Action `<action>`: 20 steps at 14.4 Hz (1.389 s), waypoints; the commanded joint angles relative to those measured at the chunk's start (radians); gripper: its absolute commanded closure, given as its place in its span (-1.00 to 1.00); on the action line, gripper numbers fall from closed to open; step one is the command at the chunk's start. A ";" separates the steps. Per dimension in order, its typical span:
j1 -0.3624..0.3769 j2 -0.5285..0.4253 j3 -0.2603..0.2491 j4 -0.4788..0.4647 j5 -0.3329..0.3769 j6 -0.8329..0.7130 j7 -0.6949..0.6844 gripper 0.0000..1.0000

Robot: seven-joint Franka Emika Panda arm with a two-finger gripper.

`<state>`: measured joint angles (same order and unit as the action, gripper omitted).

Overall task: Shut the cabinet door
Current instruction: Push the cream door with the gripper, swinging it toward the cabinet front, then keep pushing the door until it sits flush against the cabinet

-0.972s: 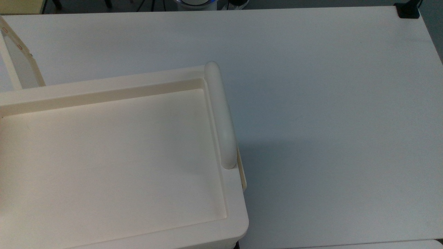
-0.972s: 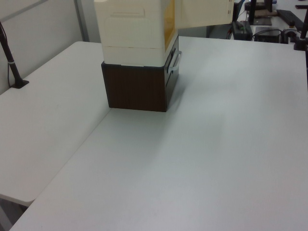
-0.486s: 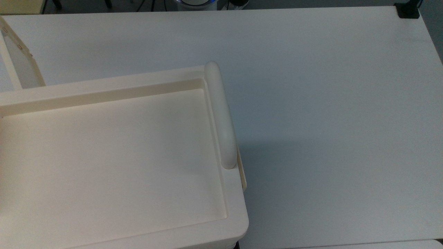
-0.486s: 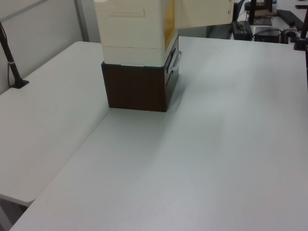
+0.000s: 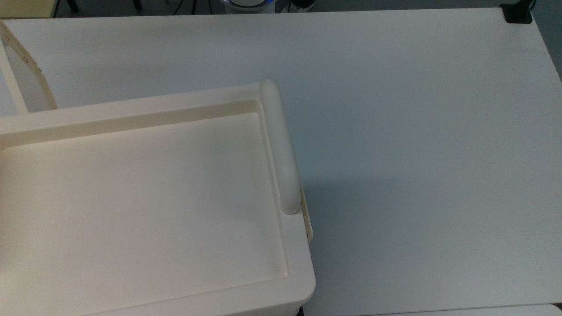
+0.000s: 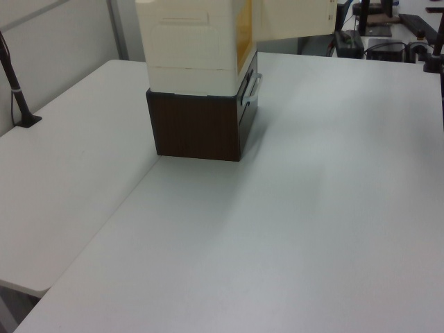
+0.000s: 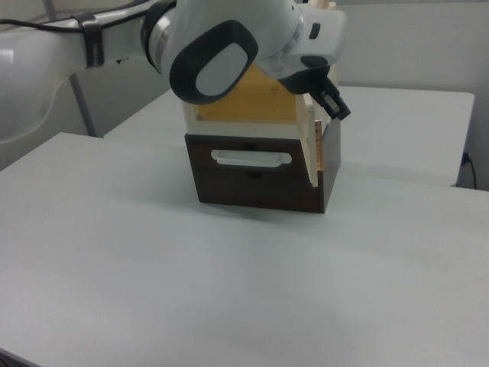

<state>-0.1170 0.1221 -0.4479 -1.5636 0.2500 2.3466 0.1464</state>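
The cream cabinet [image 5: 131,103] takes up the top view's left, its bar handle [image 5: 281,145] running along the right rim. The cabinet door [image 5: 28,81] stands open at the top view's upper left corner. In the left view the cabinet [image 6: 187,41] sits on a dark brown box [image 6: 198,128], and the door [image 6: 291,17] swings out to the left view's right. In the right view the door [image 7: 309,145] is seen edge-on at the cabinet's right side. My gripper [image 7: 330,98] hangs right beside the door's upper outer edge. The yellow-lit cabinet interior [image 7: 244,103] shows behind my arm.
The brown box has a white drawer handle [image 7: 252,158] on its front. A wide white table [image 5: 417,131] stretches around the cabinet. A black clamp [image 5: 518,13] sits at the table's far corner, and a black post [image 6: 17,90] stands at the left view's left.
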 commanded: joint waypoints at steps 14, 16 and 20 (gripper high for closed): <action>0.014 -0.016 0.165 -0.035 0.014 -0.072 0.061 1.00; 0.013 -0.016 0.201 -0.029 0.005 -0.098 0.061 1.00; 0.013 -0.013 0.251 -0.027 0.009 -0.087 0.113 1.00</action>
<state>-0.1024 0.1251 -0.2265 -1.5846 0.2505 2.2726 0.2043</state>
